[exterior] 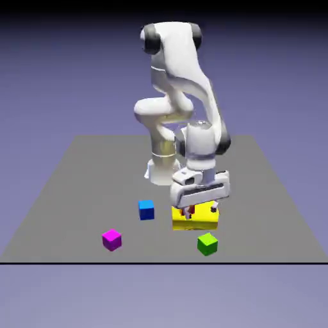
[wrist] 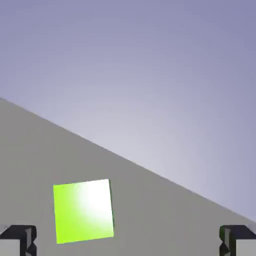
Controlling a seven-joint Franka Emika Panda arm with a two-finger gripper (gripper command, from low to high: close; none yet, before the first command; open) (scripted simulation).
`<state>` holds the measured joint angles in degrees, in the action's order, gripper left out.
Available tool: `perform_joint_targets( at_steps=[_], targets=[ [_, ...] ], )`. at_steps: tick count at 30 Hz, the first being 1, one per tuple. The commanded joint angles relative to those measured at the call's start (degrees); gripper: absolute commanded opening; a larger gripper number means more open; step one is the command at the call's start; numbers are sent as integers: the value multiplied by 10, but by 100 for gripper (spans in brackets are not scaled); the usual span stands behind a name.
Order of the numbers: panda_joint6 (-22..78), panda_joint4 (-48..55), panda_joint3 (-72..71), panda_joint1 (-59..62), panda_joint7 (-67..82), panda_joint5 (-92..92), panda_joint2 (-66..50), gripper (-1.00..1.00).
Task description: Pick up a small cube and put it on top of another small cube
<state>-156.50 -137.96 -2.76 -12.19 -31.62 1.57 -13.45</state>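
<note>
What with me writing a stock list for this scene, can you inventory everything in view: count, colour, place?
small cube: 1, bright green, near the table's front edge, exterior view's right
small cube: 1, bright blue, on the table, left of the flat block
small cube: 1, magenta, exterior view's left, near the front edge
flat block: 1, yellow, under the gripper in the exterior view
partly hidden thing: 1, red, at the flat block; exact shape and footing unclear
table: 1, grey, beneath it all
backdrop: 1, blue-violet, behind
robot arm: 1, white with black joints, based at the far side
gripper: 1, two-fingered, open, above the flat block
</note>
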Motion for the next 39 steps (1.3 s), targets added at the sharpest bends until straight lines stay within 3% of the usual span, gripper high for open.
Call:
perform_joint_targets(
  at_steps=[1,4,10,11,18,36,39],
  targets=[
    [8,10,-1,-5,5,1,-21,0],
    [19,25,-3,-12,12,2,-50,0],
    [-64,49,7,-21,5,10,-157,0],
    [-64,49,7,-21,5,10,-157,-100],
    [20,9,4,-6,6,6,-32,-100],
    [37,-346,161,141,-124,93,341,-100],
    [17,-360,163,149,-122,87,336,-100]
  ],
)
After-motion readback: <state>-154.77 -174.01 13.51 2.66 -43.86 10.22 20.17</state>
